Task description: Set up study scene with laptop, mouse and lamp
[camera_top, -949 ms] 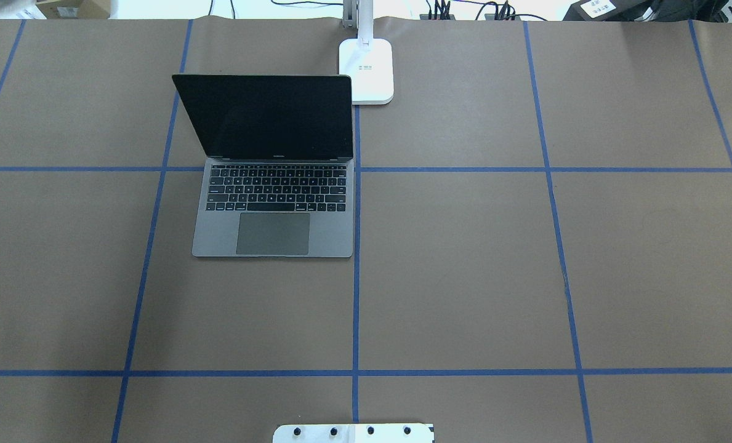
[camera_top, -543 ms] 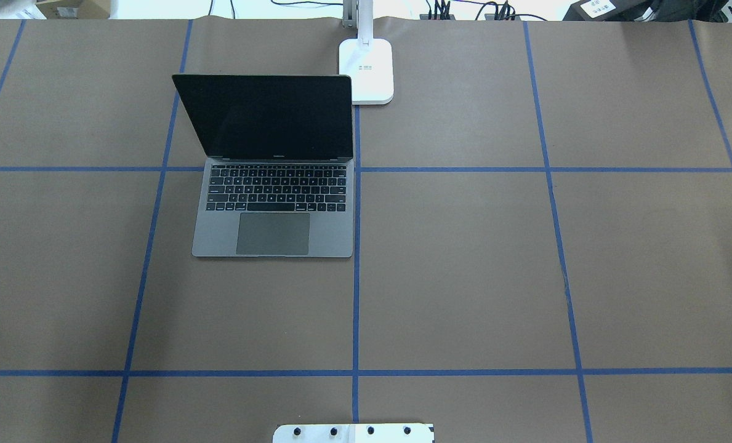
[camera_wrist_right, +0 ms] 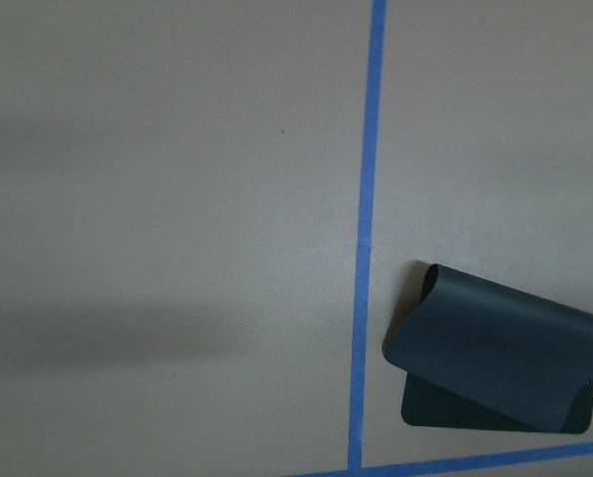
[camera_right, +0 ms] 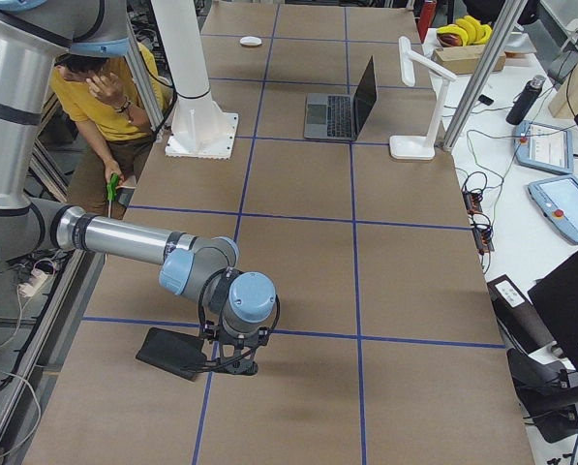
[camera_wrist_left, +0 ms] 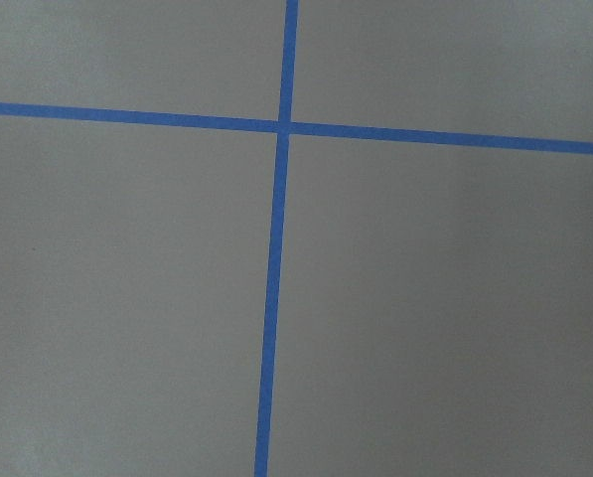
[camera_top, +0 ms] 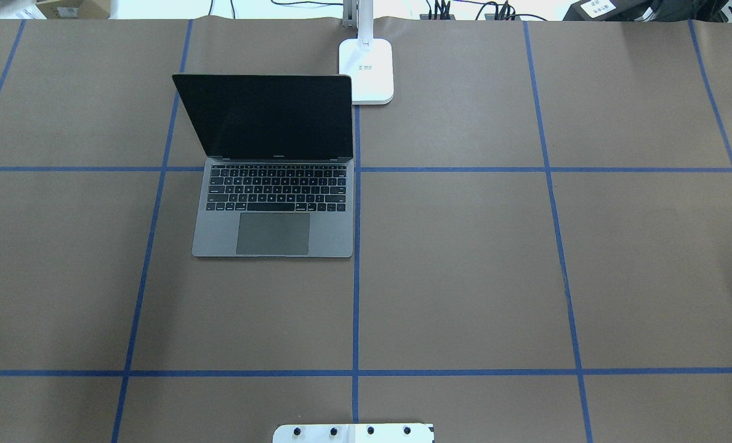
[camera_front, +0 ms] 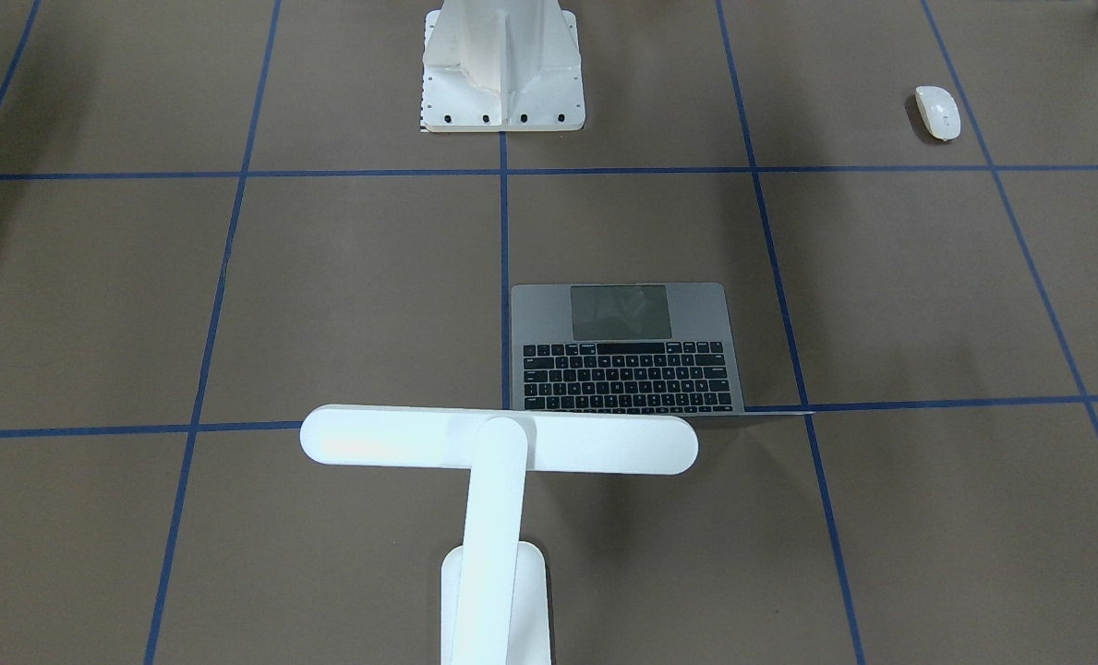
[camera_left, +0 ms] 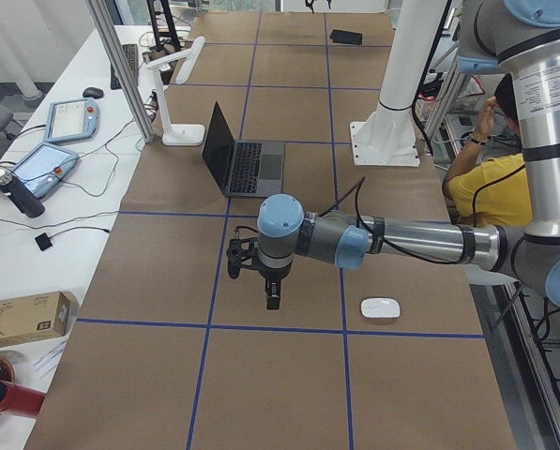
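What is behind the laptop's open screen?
The lamp stands behind the laptop, its base just past the screen's right corner as the overhead view shows it. The raised screen covers a strip of table right behind it there, so that strip cannot be seen.

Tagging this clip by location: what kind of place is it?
Probably a robotics lab: a robot arm reaches over a table gridded with blue tape, with control tablets on a side bench.
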`<state>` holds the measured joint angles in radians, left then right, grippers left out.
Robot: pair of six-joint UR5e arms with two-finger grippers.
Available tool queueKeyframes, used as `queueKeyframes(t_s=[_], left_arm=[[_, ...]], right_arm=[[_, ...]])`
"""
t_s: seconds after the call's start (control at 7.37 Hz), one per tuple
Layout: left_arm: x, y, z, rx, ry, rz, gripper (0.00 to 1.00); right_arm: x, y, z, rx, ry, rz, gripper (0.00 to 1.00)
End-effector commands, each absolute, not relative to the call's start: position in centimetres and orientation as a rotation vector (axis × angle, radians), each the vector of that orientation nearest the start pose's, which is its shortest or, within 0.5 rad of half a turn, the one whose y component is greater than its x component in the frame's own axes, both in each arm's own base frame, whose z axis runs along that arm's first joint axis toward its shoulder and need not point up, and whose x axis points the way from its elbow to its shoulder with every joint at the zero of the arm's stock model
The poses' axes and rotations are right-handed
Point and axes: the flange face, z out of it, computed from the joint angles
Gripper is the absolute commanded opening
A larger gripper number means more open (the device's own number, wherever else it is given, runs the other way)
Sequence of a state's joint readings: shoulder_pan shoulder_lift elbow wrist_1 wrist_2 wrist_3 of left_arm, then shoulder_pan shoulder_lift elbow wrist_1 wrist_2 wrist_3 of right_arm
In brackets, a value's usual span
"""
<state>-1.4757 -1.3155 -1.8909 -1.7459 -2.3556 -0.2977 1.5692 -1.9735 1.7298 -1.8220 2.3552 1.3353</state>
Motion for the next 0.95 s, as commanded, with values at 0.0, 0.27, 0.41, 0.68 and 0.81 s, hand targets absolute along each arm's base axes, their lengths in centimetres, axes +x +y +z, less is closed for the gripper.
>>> queueKeyframes(t_s=[0.0, 0.27, 0.41, 0.68, 0.81], left_arm=[[-2.5, -40.0, 59.1, 0.076, 0.811, -0.093, 1.0], [-2.5, -39.9, 59.5, 0.079, 0.809, -0.067, 1.0], [-2.5, -39.9, 59.5, 0.081, 0.809, -0.064, 1.0], [-2.5, -39.9, 59.5, 0.081, 0.809, -0.064, 1.0], [-2.5, -39.9, 59.5, 0.082, 0.809, -0.064, 1.0]], right_arm=[[4.5, -24.5, 79.7, -1.002, -0.247, 1.367, 0.98], [4.4, -23.1, 82.5, -1.061, -0.21, 1.386, 0.98], [4.5, -22.2, 83.8, -1.086, -0.186, 1.393, 0.96], [4.1, -22.2, 84.3, -1.116, -0.184, 1.407, 0.93], [3.7, -22.9, 84.7, -1.124, -0.178, 1.399, 0.92]])
